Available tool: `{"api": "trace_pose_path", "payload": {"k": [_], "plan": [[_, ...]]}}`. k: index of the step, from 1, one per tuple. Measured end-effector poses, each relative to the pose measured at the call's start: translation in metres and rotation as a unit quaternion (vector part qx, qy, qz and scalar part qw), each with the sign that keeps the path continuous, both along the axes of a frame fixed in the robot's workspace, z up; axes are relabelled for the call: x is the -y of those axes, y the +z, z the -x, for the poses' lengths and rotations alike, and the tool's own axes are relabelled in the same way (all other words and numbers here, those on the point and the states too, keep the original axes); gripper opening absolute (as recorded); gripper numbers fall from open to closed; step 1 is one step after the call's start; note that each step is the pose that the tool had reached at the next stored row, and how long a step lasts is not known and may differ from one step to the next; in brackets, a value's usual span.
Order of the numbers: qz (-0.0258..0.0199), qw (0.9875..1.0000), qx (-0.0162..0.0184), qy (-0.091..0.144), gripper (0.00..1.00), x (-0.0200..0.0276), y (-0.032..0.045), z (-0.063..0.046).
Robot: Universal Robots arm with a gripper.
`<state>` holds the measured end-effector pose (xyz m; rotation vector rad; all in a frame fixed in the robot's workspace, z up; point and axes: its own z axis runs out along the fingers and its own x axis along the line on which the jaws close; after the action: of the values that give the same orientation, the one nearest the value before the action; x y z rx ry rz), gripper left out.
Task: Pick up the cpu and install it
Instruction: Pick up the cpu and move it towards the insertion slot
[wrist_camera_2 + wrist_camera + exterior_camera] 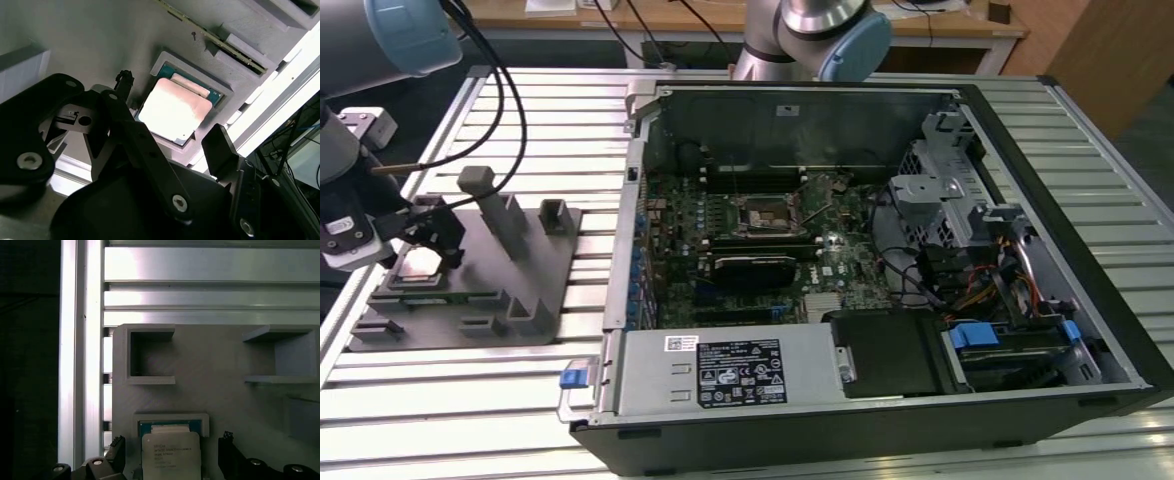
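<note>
No text is legible.

- cpu (171, 456): several faint dark lines of print on its metal top in the first wrist view, unreadable.
- Black label (740, 372): on the grey cover plate (654, 385) at the near side of the case (854, 440). Its white characters are too small to read.
- Small white sticker (680, 343): just beside the black label, toward the exterior view's left, unreadable.
- Far sticker (786, 111): white, on the far case wall, unreadable.

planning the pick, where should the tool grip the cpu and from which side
Probably its two opposite side edges, coming straight down from above: the cpu lies flat, metal top up, in the recess of the grey holder, so only thin edges offer a pinch. The open tool straddles those sides.
</note>
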<state>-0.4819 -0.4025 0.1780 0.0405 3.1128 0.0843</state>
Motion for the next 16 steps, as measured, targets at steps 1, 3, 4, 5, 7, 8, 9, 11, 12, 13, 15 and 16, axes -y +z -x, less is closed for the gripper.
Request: {"api": "trace_pose_path", "payload": {"k": [1, 3, 4, 5, 7, 8, 9, 11, 12, 13, 15, 16], "plan": [[0.0000, 1.0000, 0.0000, 0.000, 0.82, 0.0000, 0.0000, 0.0000], [0.0000, 1.0000, 0.0000, 0.000, 0.82, 0.0000, -0.0001, 0.0000], [0.0000, 1.0000, 0.0001, 0.000, 0.82, 0.0000, -0.0001, 0.0000], [-0.0001, 1.0000, 0.0001, 0.000, 0.82, 0.0000, -0.0001, 0.0000], [0.0000, 1.0000, 0.0001, 0.000, 0.82, 0.0000, -0.0001, 0.0000], [0.0000, 1.0000, 0.0001, 0.000, 0.82, 0.0000, -0.0001, 0.0000], [-0.0001, 1.0000, 0.0001, 0.000, 0.82, 0.0000, -0.0001, 0.0000], [0.0000, 1.0000, 0.0001, 0.000, 0.81, 0.0000, -0.0001, 0.0000], [-0.0001, 1.0000, 0.0001, 0.000, 0.74, 0.0000, -0.0001, 0.0000], [-0.0001, 1.0000, 0.0001, 0.000, 0.74, 0.0000, -0.0001, 0.0000], [0.0000, 1.0000, 0.0001, 0.000, 0.74, 0.0000, -0.0001, 0.0000], [0.0000, 1.0000, 0.0001, 0.000, 0.74, 0.0000, -0.0001, 0.0000]]}}
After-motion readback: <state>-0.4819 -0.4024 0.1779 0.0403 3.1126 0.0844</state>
